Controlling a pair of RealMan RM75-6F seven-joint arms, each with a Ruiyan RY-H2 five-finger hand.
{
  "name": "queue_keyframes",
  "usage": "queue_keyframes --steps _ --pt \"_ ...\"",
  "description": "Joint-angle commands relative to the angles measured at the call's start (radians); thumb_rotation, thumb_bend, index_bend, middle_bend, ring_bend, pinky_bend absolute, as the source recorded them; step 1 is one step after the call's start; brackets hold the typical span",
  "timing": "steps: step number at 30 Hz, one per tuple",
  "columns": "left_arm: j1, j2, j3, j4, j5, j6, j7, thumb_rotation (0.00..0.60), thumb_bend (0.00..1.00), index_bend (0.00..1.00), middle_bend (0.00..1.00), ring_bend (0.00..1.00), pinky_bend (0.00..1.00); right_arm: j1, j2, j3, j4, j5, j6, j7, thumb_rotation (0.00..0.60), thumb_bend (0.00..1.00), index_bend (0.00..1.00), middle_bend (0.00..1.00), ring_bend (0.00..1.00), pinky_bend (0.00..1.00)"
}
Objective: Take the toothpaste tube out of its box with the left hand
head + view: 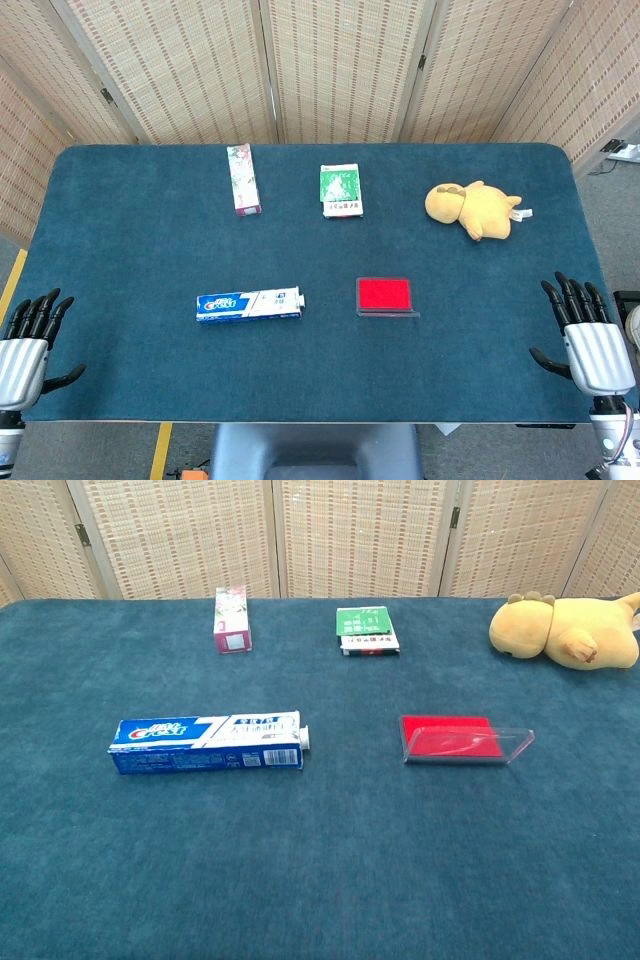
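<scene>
The blue and white toothpaste box [248, 304] lies flat on the blue table [120, 230], left of centre, with its long side across the table. In the chest view the toothpaste box [205, 743] shows the tube's white cap sticking out at its right end; the rest of the tube is hidden inside. My left hand [27, 345] hovers at the table's near left corner, fingers apart and holding nothing, far left of the box. At the near right edge my right hand [586, 336] is likewise spread and holds nothing.
A pink carton [243, 178] and a green and white packet [341, 190] lie at the back. A yellow plush toy [474, 209] sits at the back right. A red case with a clear lid [385, 296] lies right of the toothpaste box. Folding screens stand behind the table.
</scene>
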Motion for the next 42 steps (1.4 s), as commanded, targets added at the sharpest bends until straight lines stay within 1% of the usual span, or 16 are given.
queue_keyframes --steps 1,5,9,10,12,14,17,21,23,25,28,30,32,36,39,42 --pt "-0.004 0.002 0.004 0.003 0.005 -0.008 -0.013 0.600 0.14 0.10 0.04 0.02 0.00 0.004 -0.002 0.000 0.000 0.005 -0.011 -0.006 0.600 0.21 0.00 0.00 0.00 0.00" --pt "-0.018 -0.001 0.007 0.017 0.034 -0.013 -0.031 0.600 0.14 0.12 0.06 0.03 0.02 -0.001 0.000 -0.002 -0.001 0.002 -0.003 -0.006 0.600 0.21 0.00 0.00 0.00 0.00" --pt "-0.040 0.006 0.043 0.051 0.140 -0.006 -0.164 0.600 0.14 0.15 0.10 0.06 0.09 -0.002 0.001 -0.011 0.000 -0.011 -0.003 0.002 0.600 0.21 0.00 0.00 0.00 0.00" --pt "-0.042 0.001 0.043 0.064 0.149 0.001 -0.168 0.600 0.15 0.16 0.11 0.07 0.11 0.000 0.000 -0.014 0.001 -0.013 -0.009 0.002 0.600 0.21 0.00 0.00 0.00 0.00" --pt "-0.044 -0.023 0.037 0.093 0.146 0.008 -0.162 0.600 0.15 0.17 0.13 0.08 0.13 0.008 -0.002 -0.024 0.001 -0.014 -0.036 -0.012 0.600 0.21 0.00 0.00 0.00 0.00" --pt "-0.053 -0.029 0.042 0.101 0.139 -0.018 -0.183 0.600 0.15 0.20 0.17 0.09 0.13 0.015 0.002 -0.033 -0.008 -0.026 -0.050 -0.015 0.600 0.21 0.00 0.00 0.00 0.00" --pt "-0.068 -0.027 0.044 0.107 0.139 -0.037 -0.232 0.600 0.14 0.21 0.17 0.10 0.15 0.007 0.009 -0.035 -0.011 -0.045 -0.025 -0.001 0.600 0.21 0.00 0.00 0.00 0.00" --pt "-0.074 -0.059 0.047 0.139 0.136 -0.041 -0.278 0.600 0.14 0.19 0.21 0.13 0.18 -0.012 0.024 -0.029 -0.013 -0.054 0.022 0.042 0.600 0.21 0.00 0.00 0.00 0.00" --pt "-0.084 -0.065 0.046 0.140 0.138 -0.053 -0.255 0.600 0.14 0.19 0.22 0.15 0.19 -0.015 0.027 -0.028 -0.009 -0.062 0.034 0.052 0.600 0.21 0.00 0.00 0.00 0.00" --pt "-0.095 -0.077 0.032 0.131 0.129 -0.061 -0.205 0.600 0.14 0.19 0.23 0.16 0.19 -0.014 0.029 -0.032 -0.007 -0.073 0.035 0.059 0.600 0.21 0.00 0.00 0.00 0.00" --pt "-0.118 -0.082 0.013 0.087 0.093 -0.105 -0.148 0.600 0.13 0.19 0.24 0.16 0.19 -0.013 0.035 -0.039 -0.009 -0.086 0.034 0.073 0.600 0.21 0.00 0.00 0.00 0.00" --pt "-0.139 -0.072 0.000 0.038 0.038 -0.170 -0.125 0.600 0.11 0.20 0.24 0.15 0.18 -0.015 0.043 -0.041 -0.012 -0.084 0.031 0.098 0.600 0.21 0.00 0.00 0.00 0.00" --pt "-0.159 -0.059 -0.018 -0.013 -0.026 -0.224 -0.055 0.600 0.09 0.20 0.24 0.13 0.17 -0.017 0.050 -0.039 -0.009 -0.080 0.034 0.114 0.600 0.21 0.00 0.00 0.00 0.00" --pt "-0.195 -0.071 -0.050 -0.088 -0.122 -0.289 0.062 0.600 0.09 0.19 0.24 0.13 0.17 -0.018 0.055 -0.031 -0.005 -0.071 0.040 0.135 0.600 0.21 0.00 0.00 0.00 0.00" --pt "-0.237 -0.093 -0.071 -0.095 -0.192 -0.365 0.079 0.600 0.09 0.15 0.20 0.09 0.16 -0.016 0.066 -0.030 -0.001 -0.065 0.030 0.166 0.600 0.21 0.00 0.00 0.00 0.00" --pt "-0.279 -0.125 -0.096 -0.073 -0.261 -0.419 0.115 0.600 0.09 0.13 0.18 0.08 0.15 -0.020 0.073 -0.027 0.004 -0.062 0.040 0.186 0.600 0.21 0.00 0.00 0.00 0.00"
